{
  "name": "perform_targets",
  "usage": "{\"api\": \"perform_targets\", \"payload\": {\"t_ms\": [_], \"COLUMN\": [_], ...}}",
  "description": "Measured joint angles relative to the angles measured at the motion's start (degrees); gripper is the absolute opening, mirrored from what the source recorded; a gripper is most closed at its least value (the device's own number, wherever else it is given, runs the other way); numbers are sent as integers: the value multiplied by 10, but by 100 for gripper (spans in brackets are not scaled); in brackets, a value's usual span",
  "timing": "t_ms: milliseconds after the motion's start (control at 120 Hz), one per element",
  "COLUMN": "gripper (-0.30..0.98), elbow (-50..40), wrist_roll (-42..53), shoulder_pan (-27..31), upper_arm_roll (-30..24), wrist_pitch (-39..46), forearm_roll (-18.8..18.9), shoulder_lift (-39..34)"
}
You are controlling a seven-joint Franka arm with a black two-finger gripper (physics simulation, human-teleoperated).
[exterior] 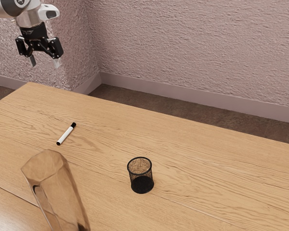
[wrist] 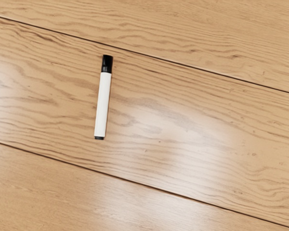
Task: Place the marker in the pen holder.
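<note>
My gripper (exterior: 45,62) hangs high at the exterior view's upper left, its two fingers spread apart with nothing between them. Well below it, a white marker (exterior: 66,134) with a black cap and black end lies flat on the wooden table. The wrist view also has the marker (wrist: 103,105) lying beneath my hand, untouched. A black mesh pen holder (exterior: 141,184) stands upright on the table, toward the exterior view's right from the marker, and no pen can be seen in it.
A tall, faceted amber glass vase (exterior: 57,190) stands near the exterior view's lower left, close to the marker. The wooden table (exterior: 221,168) has its far edge near a textured wall.
</note>
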Motion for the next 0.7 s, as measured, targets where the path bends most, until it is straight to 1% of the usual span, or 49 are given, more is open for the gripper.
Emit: {"api": "perform_targets", "payload": {"t_ms": [75,217,233,292,333,367,433,492,533,583,650,700], "gripper": [67,67,67,67,67,66,66,66,66,66,66,66], "elbow": [5,4,-13,-136,-166,-154,-114,-102,-101,-101,-102,-103], "wrist_roll": [1,4,4,-3,-9,-6,7,23,35,48,64,75], "shoulder_pan": [-2,-41,-45,-47,-31,-13,9,39,56,95,188,219], "upper_arm_roll": [-5,-7,-6,-4,-5,-4,-2,-6,-11,-51,-159,-198], "wrist_pitch": [0,-2,-2,-5,-9,-4,20,54,78,104,135,155], "forearm_roll": [-4,-6,-3,1,6,13,19,2,-11,-23,-30,-29], "shoulder_lift": [1,-19,-27,-62,-66,-45,27,95,130,163,199,217]}}
